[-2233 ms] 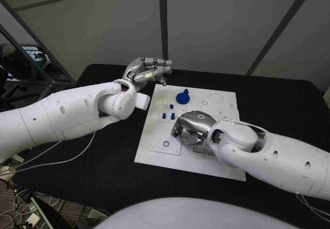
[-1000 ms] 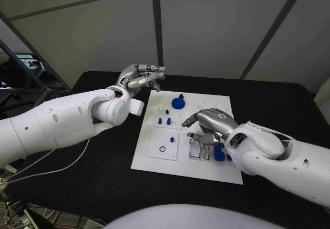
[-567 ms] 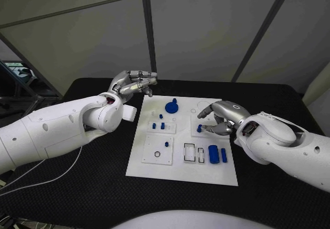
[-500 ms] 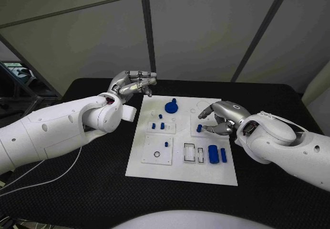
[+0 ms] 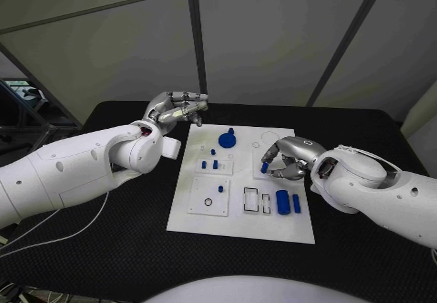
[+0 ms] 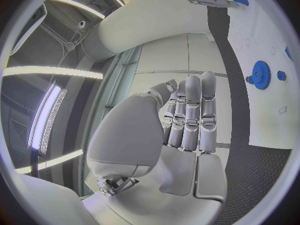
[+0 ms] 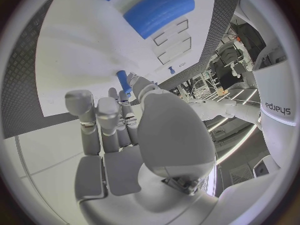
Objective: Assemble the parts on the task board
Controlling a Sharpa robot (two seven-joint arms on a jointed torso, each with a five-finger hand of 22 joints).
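Right hand (image 5: 290, 159) hovers over the three o'clock edge of the white board (image 5: 239, 221), a small blue peg (image 5: 264, 168) upright between thumb and fingertips, not yet closed on it; the wrist view shows the same peg (image 7: 122, 80) at the fingertips. Nearer, toward five o'clock, a blue cylinder (image 5: 282, 202) lies beside a slimmer blue bar (image 5: 296, 203) on the board. Farther, at twelve o'clock, a blue gear (image 5: 227, 140) stands on it. Left hand (image 5: 177, 108), off the board's eleven o'clock corner, holds nothing, fingers curled in together.
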